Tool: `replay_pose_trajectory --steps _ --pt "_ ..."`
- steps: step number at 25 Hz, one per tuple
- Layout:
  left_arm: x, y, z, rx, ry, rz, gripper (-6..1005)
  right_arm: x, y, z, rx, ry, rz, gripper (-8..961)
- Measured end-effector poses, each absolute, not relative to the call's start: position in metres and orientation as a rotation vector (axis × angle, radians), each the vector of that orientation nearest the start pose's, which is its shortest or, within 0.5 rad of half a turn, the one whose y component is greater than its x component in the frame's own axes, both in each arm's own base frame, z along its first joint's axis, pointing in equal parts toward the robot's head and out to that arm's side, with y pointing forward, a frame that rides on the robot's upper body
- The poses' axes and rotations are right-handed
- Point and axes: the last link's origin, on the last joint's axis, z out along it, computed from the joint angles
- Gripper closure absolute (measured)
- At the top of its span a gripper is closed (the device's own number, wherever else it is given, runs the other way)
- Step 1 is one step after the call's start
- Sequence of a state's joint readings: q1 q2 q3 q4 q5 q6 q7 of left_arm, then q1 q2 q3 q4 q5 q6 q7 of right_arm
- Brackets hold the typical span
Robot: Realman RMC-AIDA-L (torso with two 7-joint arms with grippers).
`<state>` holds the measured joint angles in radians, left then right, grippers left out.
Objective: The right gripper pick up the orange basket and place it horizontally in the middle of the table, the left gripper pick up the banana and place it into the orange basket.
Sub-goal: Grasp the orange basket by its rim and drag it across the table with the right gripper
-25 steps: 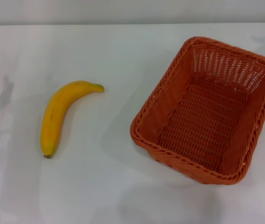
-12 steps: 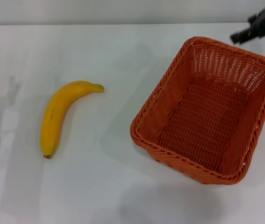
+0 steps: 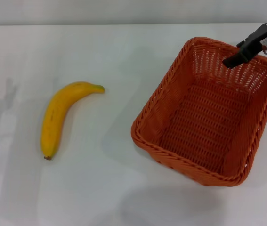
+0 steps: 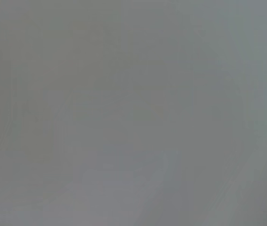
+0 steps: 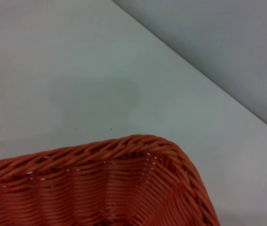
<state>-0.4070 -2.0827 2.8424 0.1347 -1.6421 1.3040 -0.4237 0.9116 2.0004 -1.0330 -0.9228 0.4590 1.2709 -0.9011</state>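
Here, nearest the robot, the table (image 3: 124,197) is being shown bare in the head view. Further out, the banana (image 3: 58,117) is lying on the robot's left side, well apart from the orange basket (image 3: 208,113), which is sitting angled on the right.

Over the basket's far end, the right gripper (image 3: 231,61) is being held as one black bar; apart or together cannot be told.

Risk, as judged: the rim is being approached near the middle of its far side, but w/ an off-centre pinch the basket could be tipped or swung.

In the right wrist view, the basket's far braided corner (image 5: 161,146) is being shown close; the head view alone is giving the banana in full. Nothing of the left gripper is being shown in its wrist view.
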Motion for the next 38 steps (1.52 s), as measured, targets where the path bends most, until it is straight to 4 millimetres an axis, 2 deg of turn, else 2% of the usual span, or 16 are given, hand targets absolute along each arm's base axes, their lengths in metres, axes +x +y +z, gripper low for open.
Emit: replay_pose_trajectory --steps 4,21,26,30,38 --pt "-0.356 0.305 0.01 -1.257 -0.815 -0.942 114 0.179 0.456 0.037 -2.474 0.689 -0.349 327" --pt "-0.357 0.303 0.01 -1.253 -0.819 -0.938 114 0.193 0.454 0.045 -2.444 0.708 -0.37 624" --pt "-0.357 0.303 0.01 -1.251 -0.815 -0.94 114 0.193 0.452 0.051 -2.464 0.737 -0.394 657" --pt "-0.357 0.302 0.011 -1.249 -0.807 -0.947 114 0.193 0.449 0.059 -2.475 0.796 -0.376 675" --pt "-0.355 0.304 0.012 -1.247 -0.804 -0.953 114 0.197 0.445 0.087 -2.501 0.943 -0.271 724"
